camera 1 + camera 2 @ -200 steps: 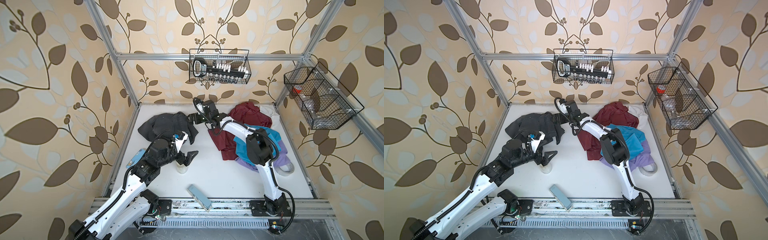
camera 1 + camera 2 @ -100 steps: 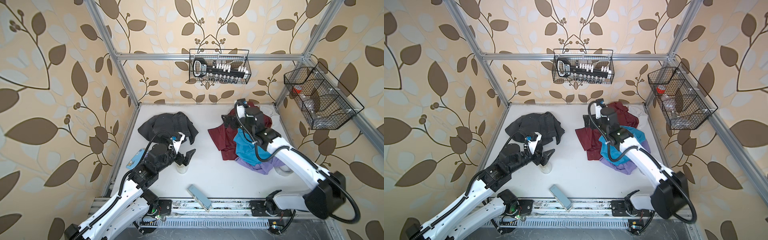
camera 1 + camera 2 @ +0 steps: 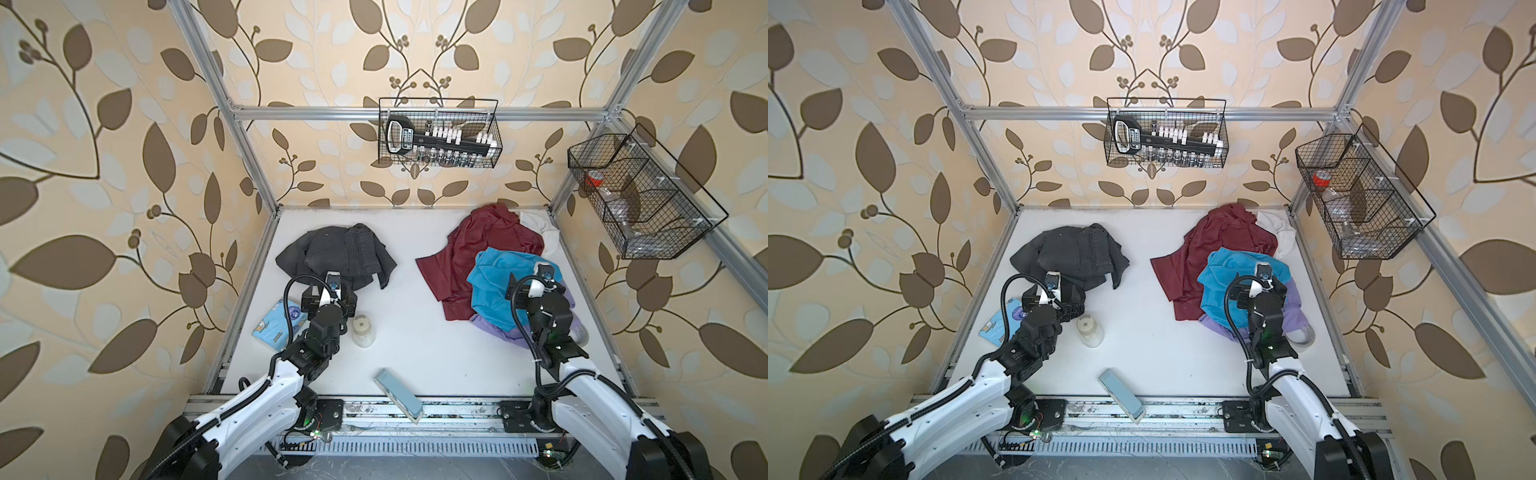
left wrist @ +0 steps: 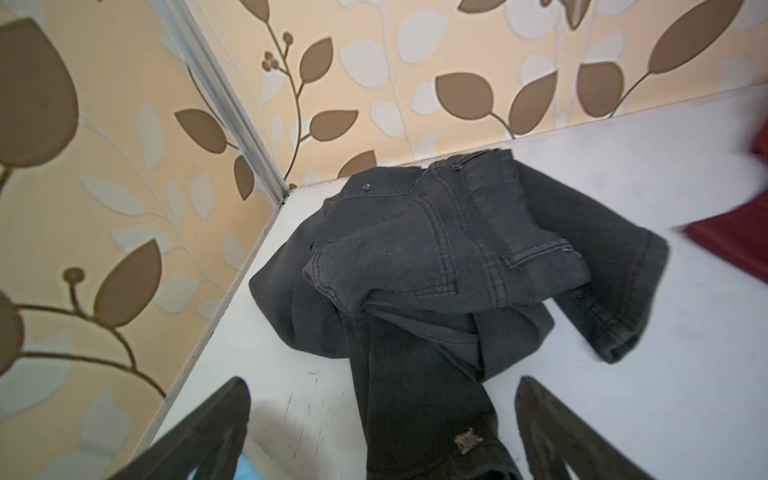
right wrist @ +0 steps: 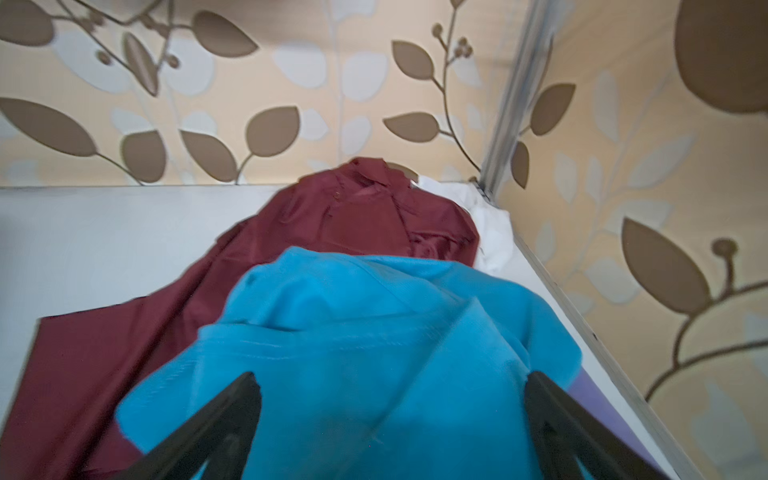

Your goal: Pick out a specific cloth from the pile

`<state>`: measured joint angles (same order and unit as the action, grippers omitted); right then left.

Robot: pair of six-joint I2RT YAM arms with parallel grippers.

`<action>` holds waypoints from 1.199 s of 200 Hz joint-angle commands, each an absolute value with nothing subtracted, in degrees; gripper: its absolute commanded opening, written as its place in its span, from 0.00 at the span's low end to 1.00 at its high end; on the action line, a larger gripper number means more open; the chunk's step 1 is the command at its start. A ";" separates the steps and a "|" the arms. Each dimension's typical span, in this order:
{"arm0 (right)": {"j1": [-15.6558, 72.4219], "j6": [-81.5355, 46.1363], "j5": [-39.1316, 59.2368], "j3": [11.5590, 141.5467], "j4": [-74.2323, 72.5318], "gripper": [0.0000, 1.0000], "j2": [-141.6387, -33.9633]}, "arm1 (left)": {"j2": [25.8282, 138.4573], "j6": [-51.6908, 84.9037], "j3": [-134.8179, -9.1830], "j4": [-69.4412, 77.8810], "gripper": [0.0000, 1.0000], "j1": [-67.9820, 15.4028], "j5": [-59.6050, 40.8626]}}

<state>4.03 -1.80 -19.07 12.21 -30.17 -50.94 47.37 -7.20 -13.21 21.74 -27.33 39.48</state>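
Note:
The cloth, dark grey jeans, lies crumpled at the back left of the white table, apart from the pile; it also shows in the other top view. In the left wrist view the cloth trails one leg between the fingers of my left gripper, which is open and grips nothing. The pile holds a maroon shirt, a teal shirt, a lavender garment and a white one. My right gripper hangs open just above the teal shirt. In both top views the grippers' fingers are hidden under the wrists.
A white jar and a blue packet sit beside my left arm. A flat teal case lies at the front edge. A white tape roll lies by the pile. Wire baskets hang on the back wall and right wall.
My right arm has swung from beside the jeans across to the right and drawn back over the pile. My left gripper has turned from pointing right to facing the jeans.

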 commanded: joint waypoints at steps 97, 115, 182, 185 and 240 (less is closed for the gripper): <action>0.00 -4.53 -10.44 10.34 -71.51 1.00 -85.86 | 81.48 -2.47 -10.55 62.51 0.99 -10.99 23.19; -0.07 -4.99 -10.90 12.18 -67.60 1.00 -85.94 | 88.21 -4.50 -13.35 64.41 0.99 -10.87 21.64; -0.18 -5.19 -10.55 12.44 -66.36 1.00 -85.56 | 85.91 2.05 -21.45 43.79 0.99 -4.39 15.52; -0.18 -5.14 -10.55 12.42 -66.35 1.00 -85.58 | 85.94 2.08 -21.51 43.80 0.99 -4.35 15.48; 0.04 -4.83 -10.87 12.43 -66.41 1.00 -85.61 | 85.78 2.02 -21.27 44.21 0.99 -4.31 15.56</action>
